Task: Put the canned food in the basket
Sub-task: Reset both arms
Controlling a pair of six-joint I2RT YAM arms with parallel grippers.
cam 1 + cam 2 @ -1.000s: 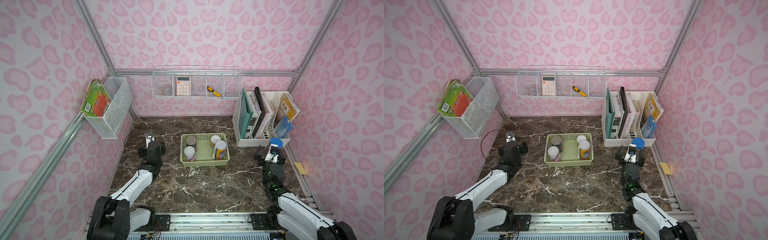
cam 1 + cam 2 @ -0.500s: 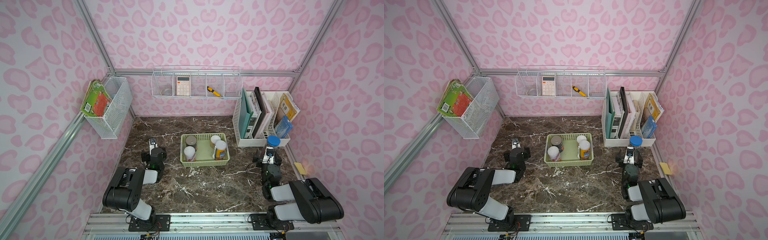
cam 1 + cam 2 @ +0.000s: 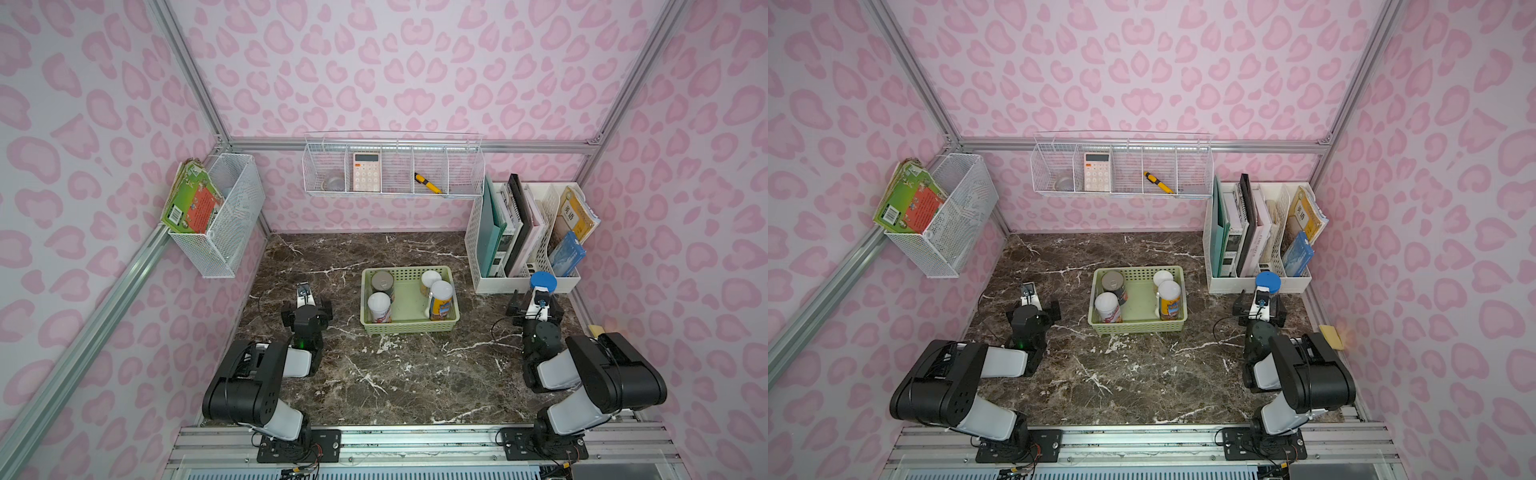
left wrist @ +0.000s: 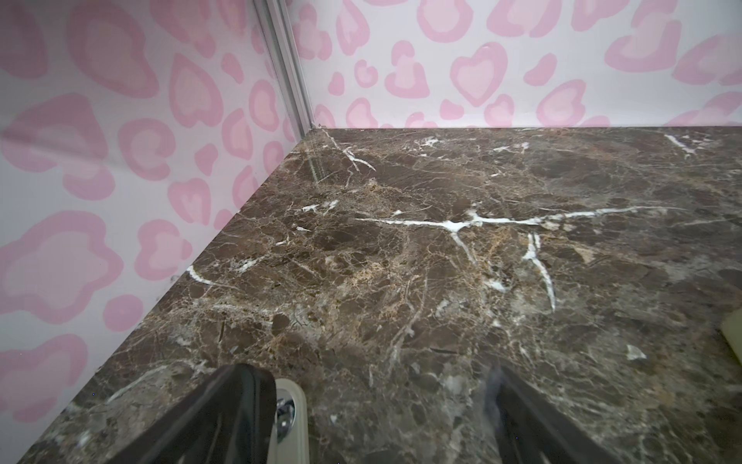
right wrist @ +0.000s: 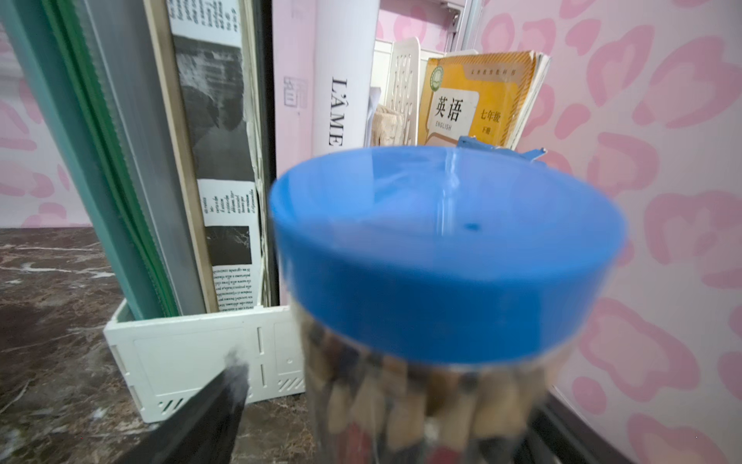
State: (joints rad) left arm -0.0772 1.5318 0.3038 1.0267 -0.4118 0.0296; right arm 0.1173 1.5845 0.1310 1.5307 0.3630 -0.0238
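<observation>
All four cans (image 3: 1169, 297) are inside the green basket (image 3: 409, 329), standing up straight. The silver-topped can (image 3: 382, 281) and the pink-and-white can (image 3: 379, 308) are on my left side of it. The orange-yellow can (image 3: 441, 300) and the white-lidded can (image 3: 430, 277) behind it are on my right side. So I think my job is done (I see no can left on the table).

If I had to lift one, I think it would feel hard and a bit heavy. Its round side looks smooth, so it could slip. I would pinch it around the middle of its side, not by the lid, which might pop off.

The basket rests in the middle of the dark stone table (image 3: 415, 374). My left pincer (image 3: 307, 311) hangs low over bare table, near the basket but not touching it. Its fingers (image 4: 241, 401) are spread wide with nothing between them. My right pincer (image 3: 536, 307) is spread wide too, well away from the basket. The blue-lidded jar (image 5: 445, 249) of pencils stands right at it, by the white file rack (image 5: 192, 353). I see a gap beside one finger (image 5: 217, 401), so I am not pinching the jar. Both my arms are folded up, elbows bent, close to their bases.
</observation>
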